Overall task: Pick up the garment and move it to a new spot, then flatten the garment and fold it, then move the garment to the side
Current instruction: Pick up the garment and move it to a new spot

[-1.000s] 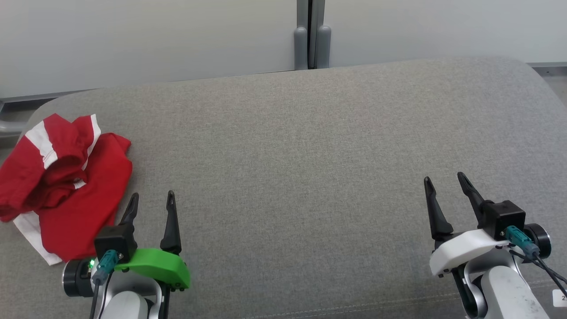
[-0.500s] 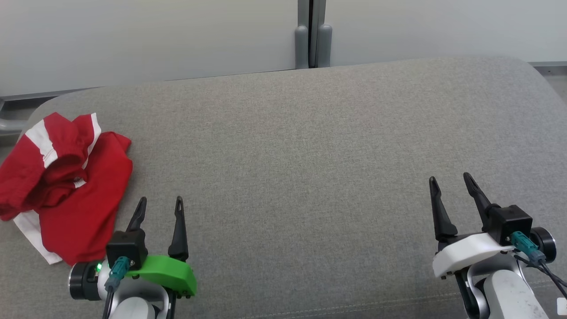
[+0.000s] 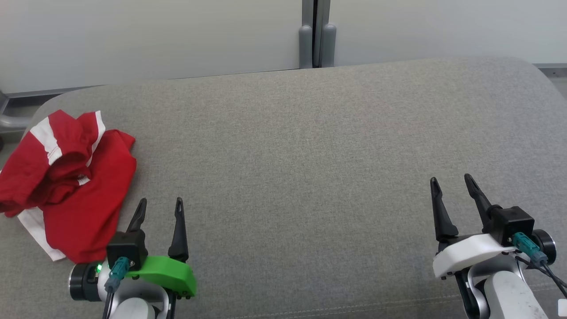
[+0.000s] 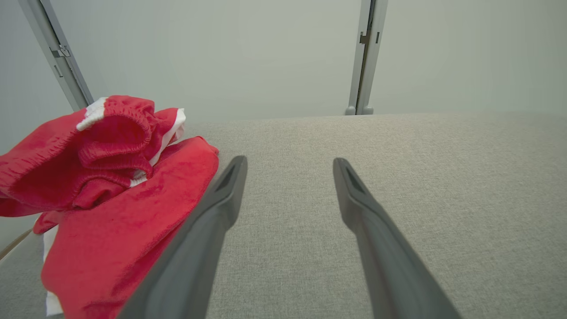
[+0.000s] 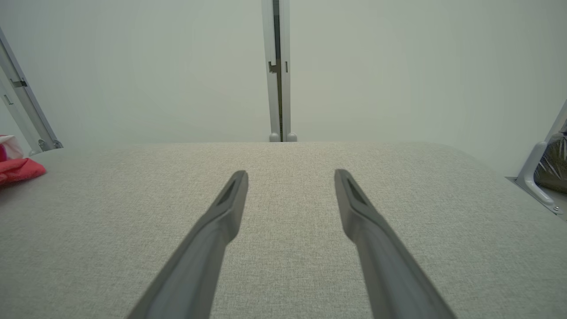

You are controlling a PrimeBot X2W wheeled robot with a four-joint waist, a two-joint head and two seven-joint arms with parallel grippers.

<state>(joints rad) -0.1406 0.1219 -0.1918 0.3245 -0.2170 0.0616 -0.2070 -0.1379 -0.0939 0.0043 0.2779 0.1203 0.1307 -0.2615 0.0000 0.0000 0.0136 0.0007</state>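
Observation:
A crumpled red garment (image 3: 71, 186) with white stripes lies in a heap at the far left of the grey cushioned surface (image 3: 310, 146). The left wrist view has the garment (image 4: 110, 195) left of the fingers, its edge touching or just beside the left finger. My left gripper (image 3: 160, 201) stands open just right of the garment, nothing between its fingers. My right gripper (image 3: 451, 179) is open over bare fabric at the lower right, far from the garment. The right wrist view catches a bit of red cloth (image 5: 17, 168) at its left edge.
A pale wall with a grey vertical post (image 3: 315, 33) stands behind the cushion. The cushion's rounded edges fall away at the left and right. A metal bracket and a dark bagged thing (image 5: 551, 166) sit off the right edge.
Both grippers have stayed almost still. The whole picture has shifted slightly, so the camera moved. The garment lies as before.

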